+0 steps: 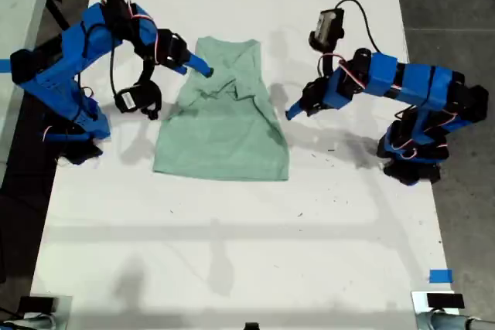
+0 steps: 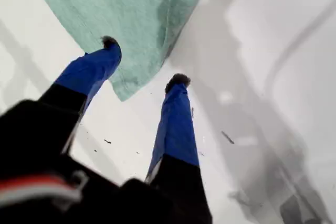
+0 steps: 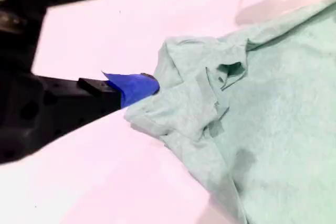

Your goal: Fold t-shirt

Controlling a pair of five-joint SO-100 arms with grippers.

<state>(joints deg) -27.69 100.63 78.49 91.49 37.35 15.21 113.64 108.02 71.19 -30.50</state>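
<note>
The pale mint-green t-shirt [image 1: 224, 129] lies on the white table [image 1: 232, 253], its sleeves tucked in and its cloth bunched near the top at the exterior view's left. My second gripper [image 1: 203, 69] is open at that bunch. One of its fingertips [image 3: 142, 85] hovers above the crumpled fold of the t-shirt [image 3: 262, 103]. My first gripper [image 1: 292, 112] stands open at the shirt's edge on the exterior view's right. There, one fingertip [image 2: 110, 45] is over the t-shirt [image 2: 126, 9] and the other hovers over bare table, with an edge of the cloth between them.
A piece of blue tape [image 1: 439, 276] sits near the table's front corner at the exterior view's right, with a small dark device [image 1: 437, 301] below it. Grey floor [image 1: 448, 5] borders the table on both sides of the exterior view.
</note>
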